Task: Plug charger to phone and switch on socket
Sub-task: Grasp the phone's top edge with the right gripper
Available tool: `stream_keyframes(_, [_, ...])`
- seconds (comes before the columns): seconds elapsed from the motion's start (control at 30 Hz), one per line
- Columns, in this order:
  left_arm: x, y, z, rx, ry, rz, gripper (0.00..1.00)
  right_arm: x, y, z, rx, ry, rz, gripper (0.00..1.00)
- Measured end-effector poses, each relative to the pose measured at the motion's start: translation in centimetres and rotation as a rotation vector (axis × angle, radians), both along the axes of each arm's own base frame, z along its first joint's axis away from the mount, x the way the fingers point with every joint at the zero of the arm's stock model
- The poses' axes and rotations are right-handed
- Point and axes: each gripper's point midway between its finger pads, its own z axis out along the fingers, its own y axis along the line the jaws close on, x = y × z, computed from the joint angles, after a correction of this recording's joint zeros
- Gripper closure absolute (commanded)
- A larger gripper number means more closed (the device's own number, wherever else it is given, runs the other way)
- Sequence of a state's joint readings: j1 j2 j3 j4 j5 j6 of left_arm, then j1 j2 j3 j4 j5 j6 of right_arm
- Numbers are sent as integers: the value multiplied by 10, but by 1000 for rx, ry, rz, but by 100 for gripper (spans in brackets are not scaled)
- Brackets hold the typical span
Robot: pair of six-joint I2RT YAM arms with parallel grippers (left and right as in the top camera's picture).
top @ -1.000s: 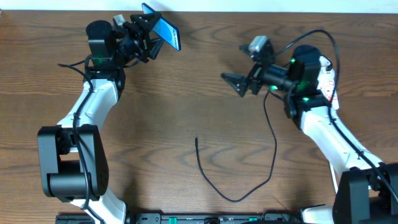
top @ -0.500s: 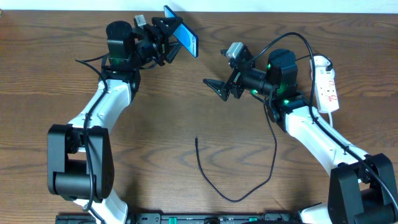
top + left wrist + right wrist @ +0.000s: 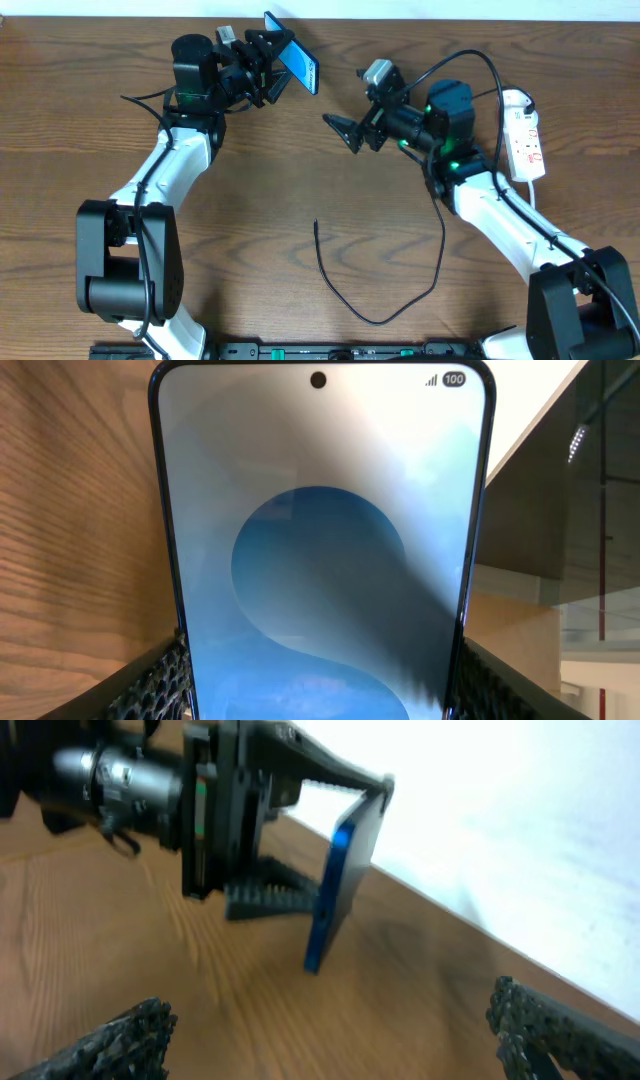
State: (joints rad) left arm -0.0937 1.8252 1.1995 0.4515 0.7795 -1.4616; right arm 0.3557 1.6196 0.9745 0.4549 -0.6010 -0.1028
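Observation:
The phone (image 3: 300, 64), its blue screen lit, is held up off the table at the back, with my left gripper (image 3: 274, 62) shut on its lower edges. In the left wrist view the phone (image 3: 320, 550) fills the frame between both pads (image 3: 165, 680). My right gripper (image 3: 355, 130) hangs open a little right of the phone with nothing in it. The right wrist view shows the phone (image 3: 340, 890) edge-on ahead of the open fingers (image 3: 110, 1040). The charger (image 3: 375, 320) lies in a loop on the table, its free tip (image 3: 316, 225) near the middle. The socket (image 3: 525, 135) lies at the far right.
The socket's white cord runs under the right arm and a black cable arches over it. The wooden table's (image 3: 250, 200) far edge meets a white wall just behind the phone. A black bar (image 3: 330, 350) runs along the front edge.
The left arm carried the phone rightward, then held still. The right gripper moved left and slightly back toward the phone, staying open. The charger has not moved.

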Motion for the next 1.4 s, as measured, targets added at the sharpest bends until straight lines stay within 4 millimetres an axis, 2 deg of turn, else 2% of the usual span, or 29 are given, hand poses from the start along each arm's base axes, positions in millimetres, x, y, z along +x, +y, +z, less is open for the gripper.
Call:
stream_keyframes(0.17, [2,-1,-1,7,-1,18,93,2,5,10,25,-19,-19,1])
stream_keyframes(0.3, [1,-14,-2,18,-2,26,93,9,11,13,66,-10,-41,1])
stream_keyframes(0.37, [0,-21,-2,22,-3,22,93,14,16,9,85,-4,-46,1])
stream_keyframes(0.43, [-2,-28,-3,26,-3,18,93,19,19,-4,90,25,-49,1])
stream_keyframes(0.57, [-2,-30,-6,25,14,24,93,23,21,-16,91,53,-54,1])
stream_keyframes(0.73, [-2,-31,-6,28,16,30,93,24,22,-12,103,36,-54,1])
stream_keyframes(1.0, [-13,-55,-6,27,16,-25,93,23,22,-13,100,43,-54,1])
stream_keyframes(1.23, [-17,-59,-5,18,18,-57,93,23,22,-13,101,45,-55,1])
stream_keyframes(1.4, [-18,-60,-5,16,18,-66,93,25,21,-14,101,44,-64,9])
